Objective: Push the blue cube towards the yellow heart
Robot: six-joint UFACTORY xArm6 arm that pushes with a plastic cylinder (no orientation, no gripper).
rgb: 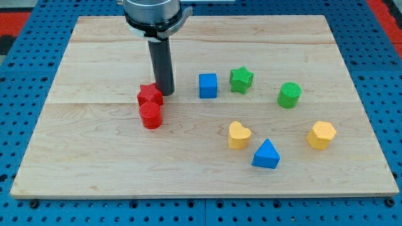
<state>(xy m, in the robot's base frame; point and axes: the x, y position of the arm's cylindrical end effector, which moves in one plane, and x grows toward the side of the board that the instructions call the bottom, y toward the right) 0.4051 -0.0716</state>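
The blue cube (208,85) sits near the middle of the wooden board. The yellow heart (239,135) lies below it and a little to the view's right. My tip (166,93) rests on the board to the left of the blue cube, with a gap between them, and right beside the red star (149,94).
A red cylinder (151,116) touches the red star from below. A green star (241,80) is just right of the blue cube, a green cylinder (289,95) farther right. A blue triangle (266,155) and a yellow hexagon (321,134) lie at lower right. The board (94,157) has blue pegboard around it.
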